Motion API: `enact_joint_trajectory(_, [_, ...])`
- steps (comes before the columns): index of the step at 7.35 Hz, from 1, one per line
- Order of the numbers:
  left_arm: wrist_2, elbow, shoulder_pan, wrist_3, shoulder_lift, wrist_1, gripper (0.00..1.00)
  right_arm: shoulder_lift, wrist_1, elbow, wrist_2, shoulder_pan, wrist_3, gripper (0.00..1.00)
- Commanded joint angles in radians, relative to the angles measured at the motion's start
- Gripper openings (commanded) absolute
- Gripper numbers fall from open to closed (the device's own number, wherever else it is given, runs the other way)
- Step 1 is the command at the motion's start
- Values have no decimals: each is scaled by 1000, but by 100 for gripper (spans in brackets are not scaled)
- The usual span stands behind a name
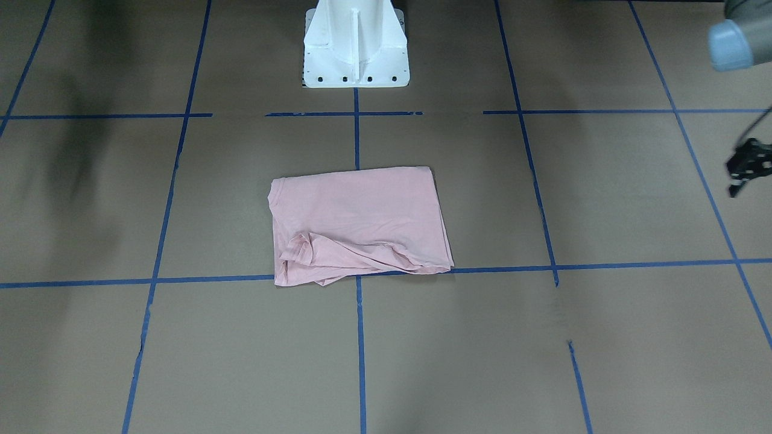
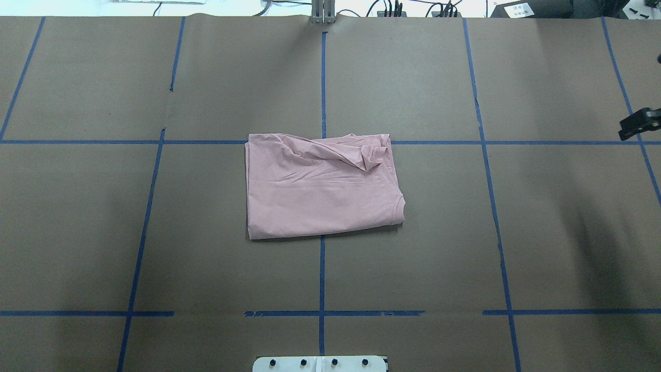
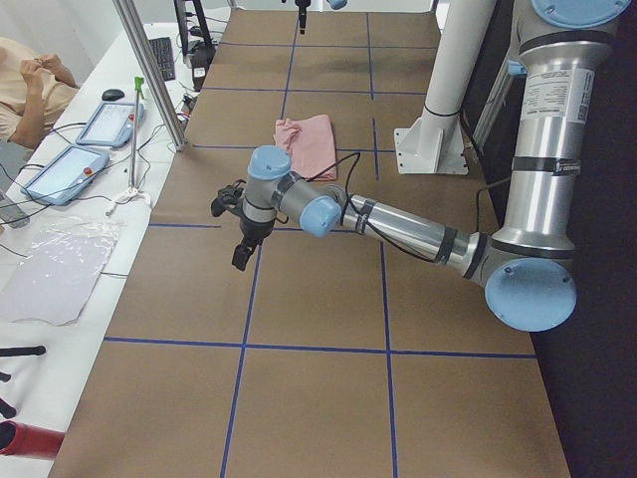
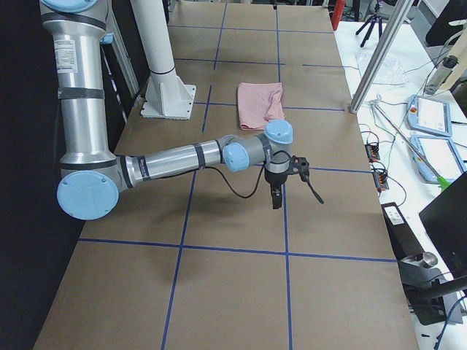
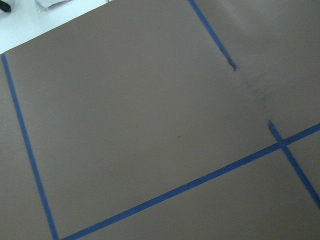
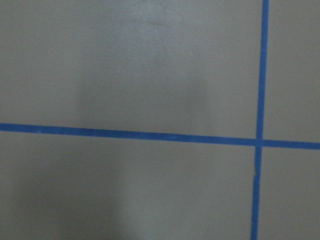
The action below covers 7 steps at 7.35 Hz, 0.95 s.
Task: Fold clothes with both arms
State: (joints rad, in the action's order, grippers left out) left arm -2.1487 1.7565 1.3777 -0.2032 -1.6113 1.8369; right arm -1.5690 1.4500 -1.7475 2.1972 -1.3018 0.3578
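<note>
The pale pink T-shirt (image 1: 362, 223) lies folded into a rough rectangle at the table's middle, plain pink side up, with a bunched, wrinkled edge on the far side from the robot (image 2: 361, 152). Its print is hidden. It also shows in the side views (image 3: 307, 139) (image 4: 259, 102). My left gripper (image 1: 745, 169) is cut off by the view's right edge, far out to the shirt's side and above the table (image 3: 239, 234). My right gripper (image 2: 640, 124) is out of the front view. Neither holds anything; I cannot tell their jaw state.
The white pedestal (image 1: 356, 48) stands at the robot's side of the brown, blue-taped table (image 2: 155, 232). An operator (image 3: 35, 80), tablets (image 3: 109, 124) and a metal post (image 3: 149, 70) are beyond the table's far edge. The right wrist view shows only table paper and tape; the left also shows a white surface with things on it past the table's edge.
</note>
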Motion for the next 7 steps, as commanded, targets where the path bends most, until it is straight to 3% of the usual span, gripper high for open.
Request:
enact_joint_trajectory(1, [-190, -182, 225, 57, 13, -1, 100, -94, 4, 51, 79, -170, -220, 100])
enact_joint_trajectory(3, [-204, -235, 288, 214, 36, -16, 100, -178, -7, 89, 110, -217, -221, 100])
enact_joint_trajectory(7, [-203, -235, 288, 211, 64, -8, 100, -194, -8, 102, 113, -228, -220, 100])
